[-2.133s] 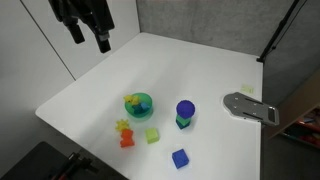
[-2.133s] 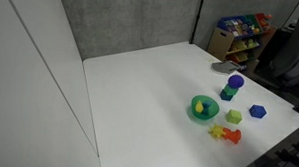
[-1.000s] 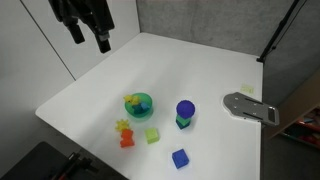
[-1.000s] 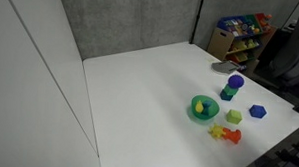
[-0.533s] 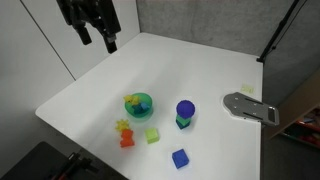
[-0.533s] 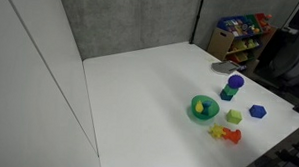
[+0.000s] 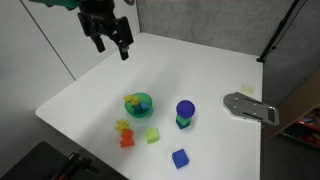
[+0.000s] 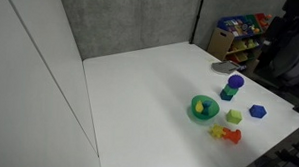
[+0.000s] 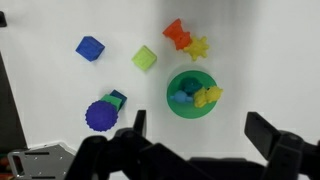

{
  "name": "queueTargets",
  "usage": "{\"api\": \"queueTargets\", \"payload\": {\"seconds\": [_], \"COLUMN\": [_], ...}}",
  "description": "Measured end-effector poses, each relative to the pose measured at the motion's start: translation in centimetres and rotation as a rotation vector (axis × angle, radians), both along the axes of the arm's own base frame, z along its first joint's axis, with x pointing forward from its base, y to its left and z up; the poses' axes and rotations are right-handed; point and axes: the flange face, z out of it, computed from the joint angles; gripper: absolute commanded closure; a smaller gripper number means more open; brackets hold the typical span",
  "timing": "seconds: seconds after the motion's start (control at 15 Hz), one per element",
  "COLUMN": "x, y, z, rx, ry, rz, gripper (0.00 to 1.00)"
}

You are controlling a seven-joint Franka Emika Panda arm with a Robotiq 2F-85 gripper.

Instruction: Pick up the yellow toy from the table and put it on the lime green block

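Observation:
A yellow star-shaped toy (image 7: 123,126) lies on the white table against an orange toy (image 7: 127,140); both also show in the wrist view, the yellow toy (image 9: 197,47) beside the orange toy (image 9: 176,32). The lime green block (image 7: 152,135) (image 8: 234,117) (image 9: 145,58) sits just beside them. Another yellow piece (image 9: 207,97) lies in a green bowl (image 7: 146,105) (image 9: 172,88). My gripper (image 7: 112,48) (image 9: 200,128) is open and empty, high above the table, well apart from the toys.
A blue block (image 7: 180,158) (image 9: 90,48) lies near the front edge. A purple round piece on a green-blue block (image 7: 185,112) (image 9: 100,115) stands beside the bowl. A grey flat object (image 7: 250,107) lies at the table's edge. Toy shelves (image 8: 241,35) stand beyond the table.
My gripper has come down a little, moved slightly sideways and turned a little. The toys have not moved.

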Motion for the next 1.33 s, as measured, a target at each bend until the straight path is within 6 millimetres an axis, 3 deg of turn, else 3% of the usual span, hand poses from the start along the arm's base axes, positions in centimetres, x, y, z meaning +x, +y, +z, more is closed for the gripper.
{"api": "queueTargets", "payload": {"seconds": [0.67,1.33], "x": [4.9,7.2], "y": [0.5,-1.8], "z": [-9.1,-19.3], "rx": [0.018,0.008], "ry": [0.070,0.136], "rz": [-0.008,-0.010], "gripper": [0.00,0.00]}}
